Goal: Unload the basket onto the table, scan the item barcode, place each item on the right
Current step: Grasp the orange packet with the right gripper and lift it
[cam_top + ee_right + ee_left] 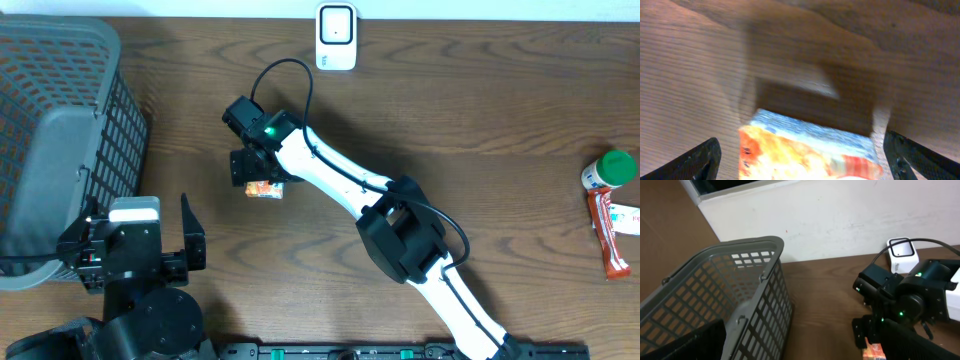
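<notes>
Small orange-red packet (264, 189), blurred bluish-white edge, perhaps foil, between spread right gripper (807, 156) fingers, left gripper (137, 212) likewise spread

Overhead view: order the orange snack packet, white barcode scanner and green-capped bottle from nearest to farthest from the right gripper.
From the right gripper:
1. Orange snack packet, directly beneath its open jaws.
2. White barcode scanner, top centre of the frame.
3. Green-capped bottle, far right edge of the frame.
</notes>
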Available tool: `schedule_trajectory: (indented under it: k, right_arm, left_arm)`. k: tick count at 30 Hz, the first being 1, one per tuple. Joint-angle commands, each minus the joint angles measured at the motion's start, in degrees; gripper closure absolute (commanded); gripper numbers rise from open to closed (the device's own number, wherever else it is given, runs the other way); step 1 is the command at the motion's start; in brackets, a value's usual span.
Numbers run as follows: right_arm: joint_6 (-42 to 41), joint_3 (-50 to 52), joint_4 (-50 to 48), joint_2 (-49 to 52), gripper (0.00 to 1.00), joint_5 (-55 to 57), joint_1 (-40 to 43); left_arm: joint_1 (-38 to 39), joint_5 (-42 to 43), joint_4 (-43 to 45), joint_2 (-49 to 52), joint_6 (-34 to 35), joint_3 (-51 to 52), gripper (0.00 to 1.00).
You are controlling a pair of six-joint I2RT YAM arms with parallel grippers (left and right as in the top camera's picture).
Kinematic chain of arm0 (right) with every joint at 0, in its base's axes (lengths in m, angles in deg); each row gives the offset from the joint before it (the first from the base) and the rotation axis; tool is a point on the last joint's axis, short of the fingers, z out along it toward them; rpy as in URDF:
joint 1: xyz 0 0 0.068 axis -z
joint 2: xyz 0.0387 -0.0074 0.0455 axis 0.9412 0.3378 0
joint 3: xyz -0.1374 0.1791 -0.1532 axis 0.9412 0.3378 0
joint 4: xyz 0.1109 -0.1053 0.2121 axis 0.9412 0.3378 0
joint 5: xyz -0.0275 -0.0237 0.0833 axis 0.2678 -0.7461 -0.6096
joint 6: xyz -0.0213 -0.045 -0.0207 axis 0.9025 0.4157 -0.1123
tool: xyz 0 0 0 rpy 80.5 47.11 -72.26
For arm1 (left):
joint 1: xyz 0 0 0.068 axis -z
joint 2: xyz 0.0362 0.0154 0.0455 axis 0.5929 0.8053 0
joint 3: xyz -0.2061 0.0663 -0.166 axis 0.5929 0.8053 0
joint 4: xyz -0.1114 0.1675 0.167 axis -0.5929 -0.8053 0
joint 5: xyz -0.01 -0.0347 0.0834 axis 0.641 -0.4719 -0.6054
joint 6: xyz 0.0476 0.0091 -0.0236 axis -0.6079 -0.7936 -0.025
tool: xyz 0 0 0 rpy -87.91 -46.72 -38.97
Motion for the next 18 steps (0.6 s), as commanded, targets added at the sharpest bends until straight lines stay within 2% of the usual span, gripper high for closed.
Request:
schedule_trajectory:
  k: [1,6,10,18]
  right_arm:
    - [-3.93,0.33,1.73,1.66,0.06,2.71,-0.92]
    - [-7.45,0.33,3.67,2.97,0.16,2.73,-1.86]
    - [-8.76,0.33,3.26,3.56,0.29,2.71,-1.95]
    - [-8.61,0.31,6.23,3.5,0.33,2.86,-0.39]
  left_arm:
    - [-0.17,-0.31,-0.15,-0.15,0.33,-0.15,0.02]
    - [-0.17,-0.31,-0.15,-0.15,0.33,-0.15,0.02]
    - [-0.17,-0.31,-0.15,-0.15,0.33,-0.15,0.02]
    - [-0.17,-0.31,-0.15,-0.15,0.33,-0.15,0.02]
